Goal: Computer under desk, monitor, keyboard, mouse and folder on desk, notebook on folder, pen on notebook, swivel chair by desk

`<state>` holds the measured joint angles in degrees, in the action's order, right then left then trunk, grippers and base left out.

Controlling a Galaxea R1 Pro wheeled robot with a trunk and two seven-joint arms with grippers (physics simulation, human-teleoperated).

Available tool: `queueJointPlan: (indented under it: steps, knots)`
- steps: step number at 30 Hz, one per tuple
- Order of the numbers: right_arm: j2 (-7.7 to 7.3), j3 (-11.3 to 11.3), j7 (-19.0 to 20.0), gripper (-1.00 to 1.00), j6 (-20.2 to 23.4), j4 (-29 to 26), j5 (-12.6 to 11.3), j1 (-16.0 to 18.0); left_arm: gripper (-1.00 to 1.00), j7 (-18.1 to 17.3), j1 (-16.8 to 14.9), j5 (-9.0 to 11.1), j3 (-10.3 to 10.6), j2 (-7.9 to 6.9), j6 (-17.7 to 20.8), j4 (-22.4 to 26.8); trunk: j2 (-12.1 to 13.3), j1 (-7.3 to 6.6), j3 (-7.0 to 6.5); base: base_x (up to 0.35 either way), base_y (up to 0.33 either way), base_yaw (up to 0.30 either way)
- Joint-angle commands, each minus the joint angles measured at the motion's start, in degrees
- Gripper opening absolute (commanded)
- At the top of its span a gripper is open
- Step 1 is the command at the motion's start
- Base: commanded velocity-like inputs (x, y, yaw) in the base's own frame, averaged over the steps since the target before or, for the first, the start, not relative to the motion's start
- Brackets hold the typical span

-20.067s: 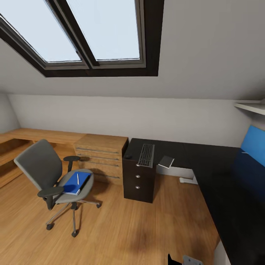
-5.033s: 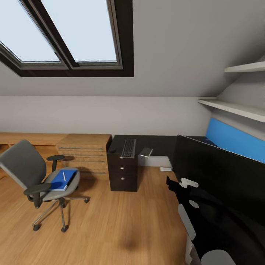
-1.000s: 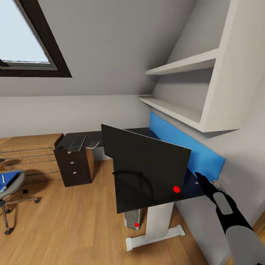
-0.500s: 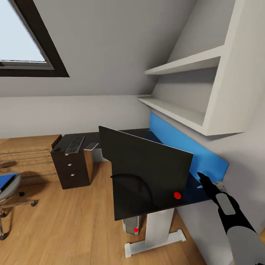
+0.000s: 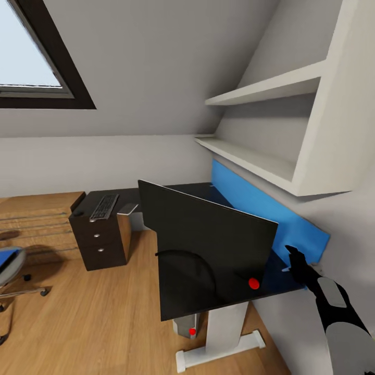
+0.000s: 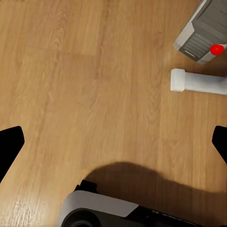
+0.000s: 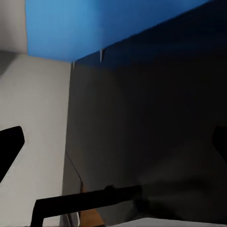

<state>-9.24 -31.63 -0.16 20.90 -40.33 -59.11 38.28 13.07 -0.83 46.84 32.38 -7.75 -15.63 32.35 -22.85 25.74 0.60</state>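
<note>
The right pincer [image 5: 292, 256] hangs open-jawed over the counter [image 5: 278, 276] end, just behind the monitor [image 5: 205, 250], whose long axis crosses the counter; this arm is nearer. The left pincer [image 6: 113, 146] gapes above floor, the computer [image 5: 186, 325] under the counter.

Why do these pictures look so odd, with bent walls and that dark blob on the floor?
Head view: wide-angle lens, so the shelves and window frame splay outward, and the monitor is flat black with no glare. Left wrist view: the blob is a soft shadow on the wooden floor, by my own body. Right wrist view: dim, with the blue back panel the one bright colour.
</note>
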Motion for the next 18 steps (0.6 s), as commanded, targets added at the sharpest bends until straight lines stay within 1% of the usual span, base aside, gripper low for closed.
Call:
queueJointPlan:
  steps: [1,4,6,10,15,18]
  knots:
    - [0.00,-0.2,0.0,1.00,0.6,0.0,-0.8,0.0,1.00,0.5,-0.1,0.4,0.5,-0.08,-0.3,0.0,-0.1,0.05,0.06,0.184,0.000,0.000]
    - [-0.25,-0.3,0.0,1.00,3.0,0.0,-2.8,0.0,1.00,0.5,-0.1,0.4,0.5,-0.08,-0.3,0.1,-0.1,0.05,0.06,0.237,0.000,0.000]
    - [-0.97,-0.3,0.0,1.00,4.8,0.0,-3.7,0.0,1.00,0.5,-0.1,0.4,0.5,-0.08,-0.3,0.1,-0.1,0.05,0.06,0.128,0.000,0.000]
    - [-1.52,-0.4,0.0,1.00,6.1,0.1,-4.3,0.0,1.00,0.5,-0.1,0.4,0.5,-0.08,-0.3,0.1,-0.1,0.05,0.06,0.064,0.000,0.000]
    - [-1.71,-0.4,0.0,1.00,6.4,0.0,-4.4,0.0,1.00,0.5,-0.1,0.4,0.5,-0.08,-0.3,0.1,-0.1,0.05,0.06,0.177,0.000,0.000]
    - [-1.85,-0.5,0.0,1.00,6.4,0.0,-4.4,0.0,1.00,0.4,-0.1,0.4,0.5,-0.08,-0.3,0.1,-0.1,0.05,0.06,0.072,0.000,0.000]
